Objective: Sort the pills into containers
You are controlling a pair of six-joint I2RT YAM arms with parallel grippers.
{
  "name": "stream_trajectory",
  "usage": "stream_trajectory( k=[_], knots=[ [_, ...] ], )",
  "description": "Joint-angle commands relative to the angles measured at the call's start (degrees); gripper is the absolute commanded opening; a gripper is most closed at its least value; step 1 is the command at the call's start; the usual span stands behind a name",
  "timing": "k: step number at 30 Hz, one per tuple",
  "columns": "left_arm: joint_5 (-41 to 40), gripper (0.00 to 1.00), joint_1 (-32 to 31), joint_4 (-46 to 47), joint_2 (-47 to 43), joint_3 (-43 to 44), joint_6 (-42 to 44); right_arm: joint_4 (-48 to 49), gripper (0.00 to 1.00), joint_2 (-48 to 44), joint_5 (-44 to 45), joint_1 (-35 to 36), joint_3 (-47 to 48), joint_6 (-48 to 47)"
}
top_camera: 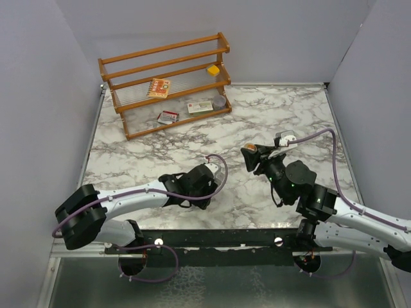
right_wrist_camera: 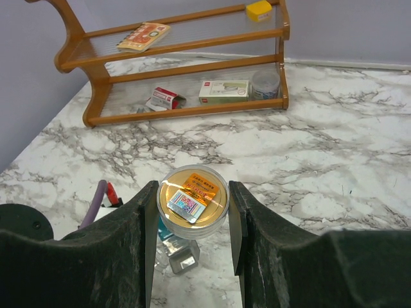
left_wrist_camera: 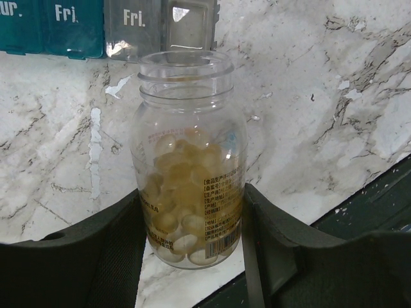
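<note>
In the left wrist view my left gripper [left_wrist_camera: 192, 196] is shut on a clear, uncapped bottle [left_wrist_camera: 186, 122] that is held tilted over the marble, its lower half filled with pale yellow pills [left_wrist_camera: 176, 183]. Just beyond its mouth lie the containers [left_wrist_camera: 64, 25]: teal cells marked with day names and a grey translucent one [left_wrist_camera: 135, 29] with its lid up. My right gripper [right_wrist_camera: 192, 189] is shut on the bottle's round cap [right_wrist_camera: 204, 206], clear with a gold top and a sticker, held in the air above the containers [right_wrist_camera: 185, 256]. From above, the left gripper [top_camera: 207, 176] and the right gripper [top_camera: 250, 154] sit mid-table, a short gap apart.
A wooden rack [top_camera: 167, 83] stands at the back left of the marble table [top_camera: 289, 115], with flat printed packets [top_camera: 159, 86], a yellow block [top_camera: 213, 69] and a small round jar [right_wrist_camera: 265, 82] on it. The table's dark near edge [left_wrist_camera: 359, 205] runs close to the bottle's base.
</note>
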Motion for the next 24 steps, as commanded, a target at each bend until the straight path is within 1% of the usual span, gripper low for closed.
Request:
stream_trajectory(
  k=[1,5,11,24],
  knots=[
    [0.0,0.0,-0.5,-5.0,2.9,4.1,1.7,-1.6,0.02,-1.5,1.3,0.1,-0.3,0.9],
    [1.2,0.0,-0.5,-8.5,4.6,7.4,3.2,-1.7,0.02,-2.0,1.3,0.1,-0.8,0.8],
    [0.8,0.0,-0.2,-14.8,7.2,12.4,5.4,-2.1,0.02,-2.9,1.2,0.0,-1.6,1.2],
    [2.5,0.0,1.7,-17.7,10.8,15.3,8.1,-4.1,0.02,-5.5,2.0,0.0,-2.1,1.2]
  ],
)
